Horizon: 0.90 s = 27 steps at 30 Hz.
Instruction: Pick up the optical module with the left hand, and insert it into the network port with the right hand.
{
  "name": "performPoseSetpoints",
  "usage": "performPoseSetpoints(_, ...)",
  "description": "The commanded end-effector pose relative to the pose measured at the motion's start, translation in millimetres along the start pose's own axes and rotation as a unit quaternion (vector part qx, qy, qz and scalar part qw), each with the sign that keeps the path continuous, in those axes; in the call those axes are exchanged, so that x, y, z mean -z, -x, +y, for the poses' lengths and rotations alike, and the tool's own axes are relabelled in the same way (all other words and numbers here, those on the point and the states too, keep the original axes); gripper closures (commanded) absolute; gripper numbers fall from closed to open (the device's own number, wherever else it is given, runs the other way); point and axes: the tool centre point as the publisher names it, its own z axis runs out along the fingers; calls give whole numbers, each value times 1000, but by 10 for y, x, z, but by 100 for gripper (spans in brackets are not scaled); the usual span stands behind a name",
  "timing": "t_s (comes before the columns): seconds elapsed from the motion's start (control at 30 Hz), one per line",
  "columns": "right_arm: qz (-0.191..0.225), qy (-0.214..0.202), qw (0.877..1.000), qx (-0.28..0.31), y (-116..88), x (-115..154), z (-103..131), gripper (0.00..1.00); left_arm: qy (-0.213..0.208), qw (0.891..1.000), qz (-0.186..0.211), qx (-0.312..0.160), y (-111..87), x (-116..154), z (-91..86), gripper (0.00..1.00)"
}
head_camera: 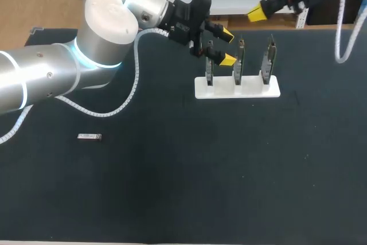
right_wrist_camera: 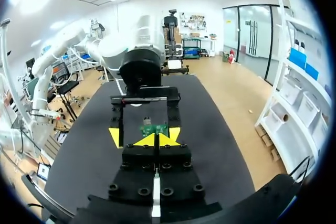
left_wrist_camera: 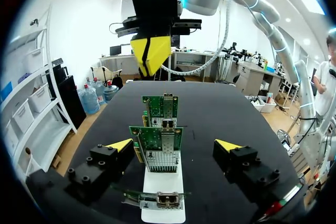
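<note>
The optical module (head_camera: 89, 137), a small metal bar, lies flat on the black table at the left, far from both grippers. A white stand (head_camera: 237, 87) holds three upright green network cards (head_camera: 240, 58). My left gripper (head_camera: 227, 47) hangs open at the stand's left end, its yellow tips either side of the first card (head_camera: 209, 64). In the left wrist view the left gripper (left_wrist_camera: 174, 145) straddles the row of cards (left_wrist_camera: 156, 140) without touching them. My right gripper (head_camera: 256, 11) is shut and empty, raised beyond the stand; it faces the left gripper (right_wrist_camera: 144, 103) over a card (right_wrist_camera: 153, 128).
The black table (head_camera: 189, 176) carries only the stand and the module. The white stand's base (left_wrist_camera: 163, 187) lies under my left gripper. My left arm (head_camera: 103, 27) crosses the table's back left, with its cable looping down to the mat.
</note>
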Motion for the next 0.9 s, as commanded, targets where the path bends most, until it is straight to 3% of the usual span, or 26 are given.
performPoseSetpoints(0.03, -7, 0, 1000, 3, -117, 258, 57, 100, 1, 1000, 1, 1, 5, 0, -2, 0)
performPoseSetpoints(0.47, 3, 12, 1000, -3, -432, 525, 111, 100, 1, 1000, 1, 1, 5, 0, -2, 0)
performPoseSetpoints(0.9, 19, 20, 1000, -8, -629, 552, 83, 100, 1, 1000, 1, 1, 5, 0, -2, 0)
